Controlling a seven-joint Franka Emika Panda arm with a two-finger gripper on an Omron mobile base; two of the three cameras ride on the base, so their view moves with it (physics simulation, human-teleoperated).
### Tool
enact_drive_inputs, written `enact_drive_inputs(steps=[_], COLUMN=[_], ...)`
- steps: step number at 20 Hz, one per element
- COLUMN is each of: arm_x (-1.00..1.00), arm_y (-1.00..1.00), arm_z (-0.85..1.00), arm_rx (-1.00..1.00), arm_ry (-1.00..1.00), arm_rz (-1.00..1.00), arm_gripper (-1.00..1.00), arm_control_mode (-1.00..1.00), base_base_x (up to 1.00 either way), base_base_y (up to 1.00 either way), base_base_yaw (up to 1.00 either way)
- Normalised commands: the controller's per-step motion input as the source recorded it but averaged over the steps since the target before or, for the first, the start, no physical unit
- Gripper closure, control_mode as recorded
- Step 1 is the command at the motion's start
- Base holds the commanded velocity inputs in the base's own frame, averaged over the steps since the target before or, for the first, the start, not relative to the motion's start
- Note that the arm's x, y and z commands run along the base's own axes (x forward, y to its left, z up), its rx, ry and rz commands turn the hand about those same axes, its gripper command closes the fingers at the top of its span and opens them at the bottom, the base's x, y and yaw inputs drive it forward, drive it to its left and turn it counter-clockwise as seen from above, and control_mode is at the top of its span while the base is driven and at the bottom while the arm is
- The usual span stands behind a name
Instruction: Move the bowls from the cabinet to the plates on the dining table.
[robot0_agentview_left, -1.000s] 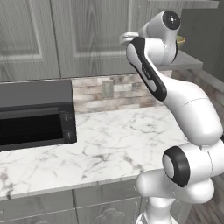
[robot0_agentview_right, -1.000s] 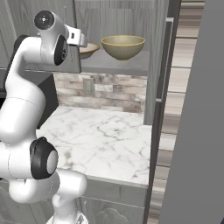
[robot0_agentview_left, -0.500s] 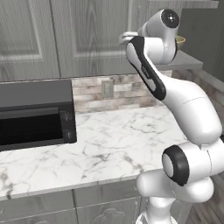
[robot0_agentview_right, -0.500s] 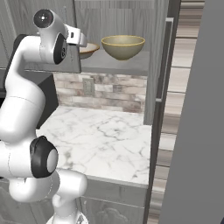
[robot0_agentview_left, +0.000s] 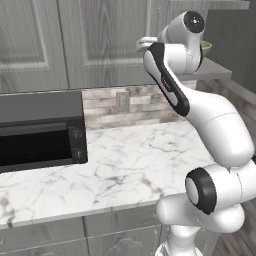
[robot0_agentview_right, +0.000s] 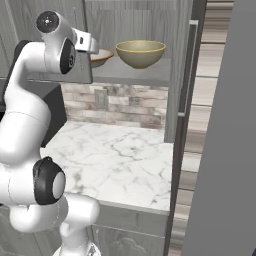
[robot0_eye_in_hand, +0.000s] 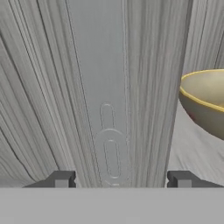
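Two olive-tan bowls stand on the grey shelf (robot0_agentview_right: 145, 72) of the open cabinet (robot0_agentview_right: 130, 20). The larger-looking bowl (robot0_agentview_right: 140, 52) sits in plain sight. The other bowl (robot0_agentview_right: 102, 56) is partly hidden behind my hand. My gripper (robot0_agentview_right: 94, 48) is raised to shelf height at the cabinet's left side. In the hand view my gripper (robot0_eye_in_hand: 121, 179) is open, its fingertips (robot0_eye_in_hand: 61, 178) wide apart with nothing between them. It faces a wood-grain cabinet wall (robot0_eye_in_hand: 109, 87), with a bowl (robot0_eye_in_hand: 205, 103) off to the right. The bowl's rim (robot0_agentview_left: 205, 46) peeks out behind the arm. The plates and dining table are out of view.
Below the cabinet lies a white marble counter (robot0_agentview_left: 125, 165) with a tiled backsplash (robot0_agentview_left: 125, 105). A black microwave (robot0_agentview_left: 40, 135) stands at its left end. The open cabinet door (robot0_agentview_right: 182, 90) with its bar handle (robot0_agentview_right: 190, 65) hangs to the right of the shelf.
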Motion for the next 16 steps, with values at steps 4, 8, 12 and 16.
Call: enact_drive_inputs(steps=[4,8,12,16], arm_x=[-0.31,-0.39,-0.26,-0.24], arm_y=[0.0,0.0,0.03,0.13], arm_z=[0.0,0.0,0.0,0.0], arm_rx=[0.0,0.0,0.0,0.0], arm_ry=[-0.01,0.0,0.0,0.0], arm_rz=[0.01,0.0,0.0,0.0], arm_gripper=[1.0,1.0,1.0,1.0], arm_control_mode=[-1.0,-1.0,-1.0,-1.0], base_base_x=[0.0,0.0,0.0,0.0], base_base_y=[0.0,0.0,0.0,0.0], base_base_yaw=[0.0,0.0,0.0,0.0])
